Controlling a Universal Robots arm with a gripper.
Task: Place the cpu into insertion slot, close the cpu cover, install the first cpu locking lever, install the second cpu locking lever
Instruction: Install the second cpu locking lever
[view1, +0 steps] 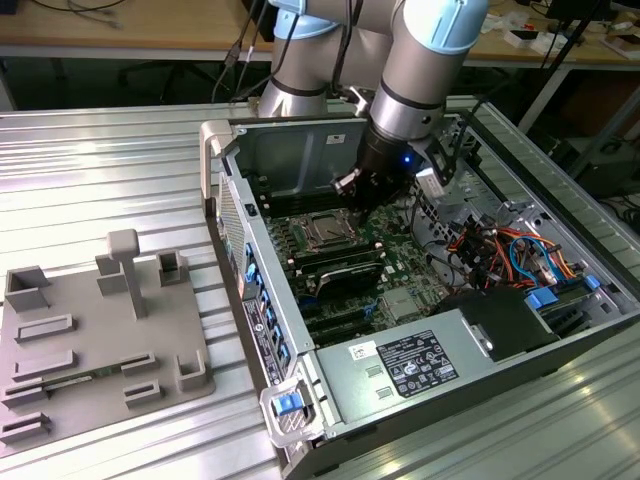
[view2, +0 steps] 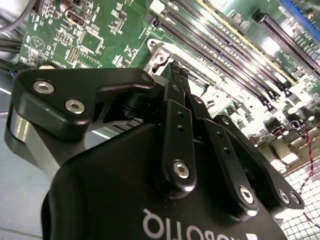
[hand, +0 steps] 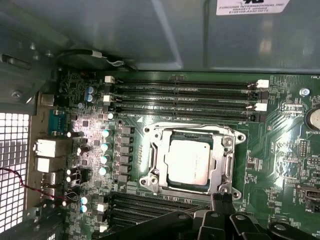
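the gripper (hand: 223, 199) hangs low inside the open computer case (view1: 300, 140), its slim black fingers (view2: 176, 75) pinched together on nothing, tips just beside the edge of the insertion slot (hand: 227, 150), probably to work the socket's metalwork rather than carry anything. the cpu (hand: 189, 161), a dull silver square, lies flat in the slot, and the cpu cover (hand: 154, 150) looks folded down around it as a thin bright frame. in the exterior view the socket sits on the green motherboard (view1: 400, 265), toward the far left of the board.

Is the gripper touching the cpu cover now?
Cannot tell. In the first wrist view the gripper overlaps the cpu cover's edge, showing neither contact nor gap plainly.
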